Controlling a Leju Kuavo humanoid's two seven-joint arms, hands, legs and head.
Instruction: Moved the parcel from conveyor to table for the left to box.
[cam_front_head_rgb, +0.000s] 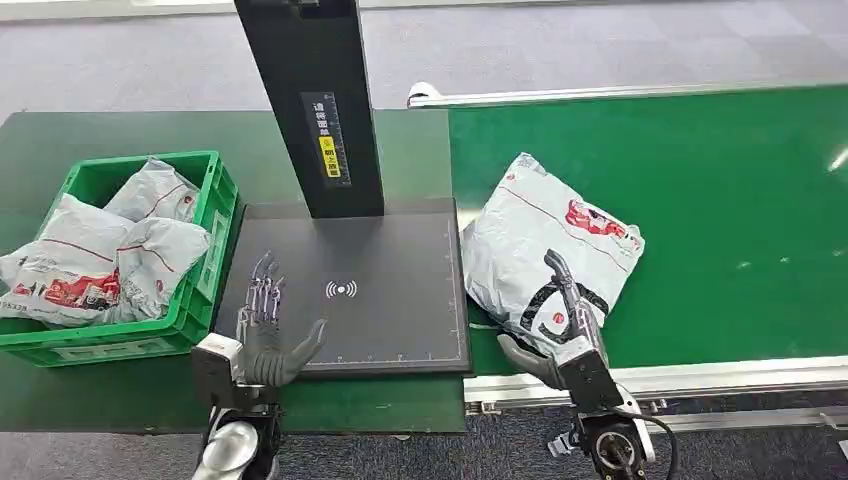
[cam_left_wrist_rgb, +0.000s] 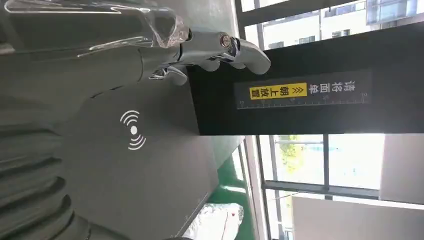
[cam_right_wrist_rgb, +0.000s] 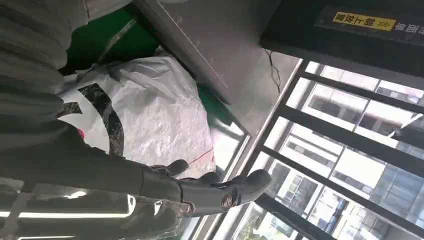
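Observation:
A grey plastic parcel (cam_front_head_rgb: 540, 250) with red and black print lies on the green conveyor belt (cam_front_head_rgb: 720, 200), its left edge near the dark scanner pad (cam_front_head_rgb: 380, 300). My right hand (cam_front_head_rgb: 565, 320) lies over the parcel's near part with fingers stretched out and thumb to the side, not closed around it; the right wrist view has the parcel (cam_right_wrist_rgb: 150, 110) just beyond the fingers (cam_right_wrist_rgb: 215, 187). My left hand (cam_front_head_rgb: 268, 325) hovers open over the pad's near left corner, fingers spread, holding nothing. A green crate (cam_front_head_rgb: 215, 200) at the left holds several similar parcels.
A black post (cam_front_head_rgb: 315, 100) with a yellow label rises from the back of the scanner pad. The conveyor's metal rail (cam_front_head_rgb: 700, 375) runs along the near edge. The crate stands on a dark green table (cam_front_head_rgb: 60, 140).

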